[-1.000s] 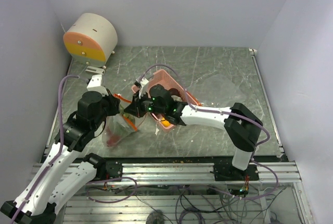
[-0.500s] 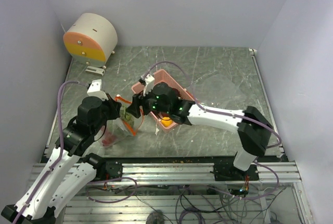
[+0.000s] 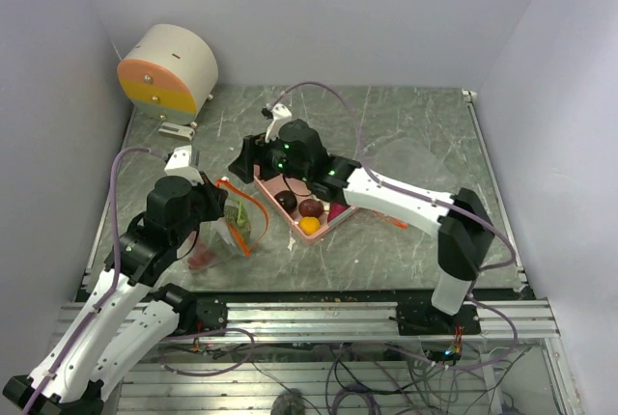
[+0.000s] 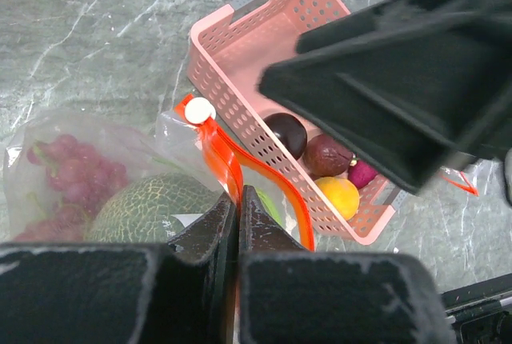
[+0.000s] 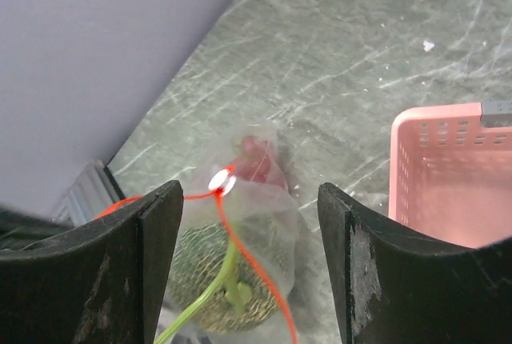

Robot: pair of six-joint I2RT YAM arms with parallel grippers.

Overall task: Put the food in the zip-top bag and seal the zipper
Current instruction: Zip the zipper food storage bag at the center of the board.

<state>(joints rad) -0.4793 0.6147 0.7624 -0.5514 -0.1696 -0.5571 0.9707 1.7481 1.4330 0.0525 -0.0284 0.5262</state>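
Left hand [image 4: 238, 200] is clamping orange-red zipper strip [image 4: 228, 160] of crinkly clear plastic bag [image 4: 48, 144], just left of pink lattice basket [image 4: 232, 96]. Right hand [image 5: 250, 200], spread empty, is hovering near far-left corner of basket.

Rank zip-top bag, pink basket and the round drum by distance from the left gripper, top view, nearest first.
1. zip-top bag: touching; the left gripper is shut on its zipper.
2. pink basket: on the gripper's right, just past the bag.
3. round drum: far-left corner by the wall, plainly farthest.
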